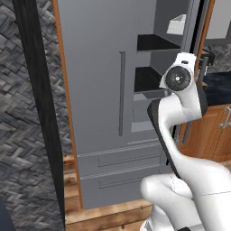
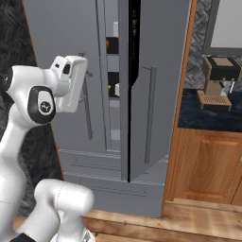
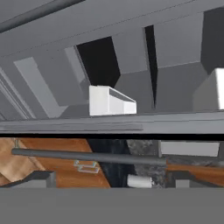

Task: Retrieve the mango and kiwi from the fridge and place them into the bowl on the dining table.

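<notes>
Inside the fridge [image 2: 156, 56], two small items — one orange [image 2: 112, 45], one greenish [image 2: 110, 87] — were too small to identify, half hidden by the door edge.

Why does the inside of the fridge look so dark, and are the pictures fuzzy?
Left base view: the fridge shelves sit in deep shadow. Right base view: a black gap beside the half-open door. Hand view: soft and tilted, edges slightly blurred. No glare anywhere.
</notes>
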You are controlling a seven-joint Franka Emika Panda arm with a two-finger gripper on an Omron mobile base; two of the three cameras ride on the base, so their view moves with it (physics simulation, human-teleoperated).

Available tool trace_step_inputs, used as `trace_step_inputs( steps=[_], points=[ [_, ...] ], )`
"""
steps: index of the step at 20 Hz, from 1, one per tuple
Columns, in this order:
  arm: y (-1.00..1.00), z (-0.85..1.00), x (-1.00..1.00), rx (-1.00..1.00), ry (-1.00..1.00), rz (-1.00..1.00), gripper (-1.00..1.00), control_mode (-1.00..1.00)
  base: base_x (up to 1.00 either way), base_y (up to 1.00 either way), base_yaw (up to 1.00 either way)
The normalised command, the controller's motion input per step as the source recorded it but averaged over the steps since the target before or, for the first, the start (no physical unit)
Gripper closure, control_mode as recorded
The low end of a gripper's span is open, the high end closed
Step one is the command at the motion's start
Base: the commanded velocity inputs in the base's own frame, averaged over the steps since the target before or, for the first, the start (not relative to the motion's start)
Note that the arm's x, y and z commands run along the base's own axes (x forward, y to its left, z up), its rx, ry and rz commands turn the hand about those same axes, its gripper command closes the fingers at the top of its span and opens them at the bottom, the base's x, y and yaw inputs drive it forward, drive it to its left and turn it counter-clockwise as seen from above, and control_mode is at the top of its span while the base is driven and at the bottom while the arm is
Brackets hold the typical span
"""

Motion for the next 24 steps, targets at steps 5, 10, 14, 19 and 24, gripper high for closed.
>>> trace_step_inputs(
  steps=[5,10,14,19,24],
  points=[
    [0.04,-0.04,0.48,-0.03,0.00,-0.01,-1.00,-1.00,0.00,0.00,0.00],
    [-0.09,-0.10,0.59,0.00,0.00,-0.01,-1.00,-1.00,0.00,0.00,0.00],
    [-0.18,-0.20,0.71,0.00,0.00,0.00,-1.00,-1.00,0.00,0.00,0.00],
    [-0.13,-0.12,0.73,0.00,0.00,0.00,-1.00,-1.00,0.00,0.00,0.00],
    [-0.28,-0.02,0.54,0.00,0.00,-0.04,-1.00,-1.00,0.00,0.00,0.00]
  ],
)
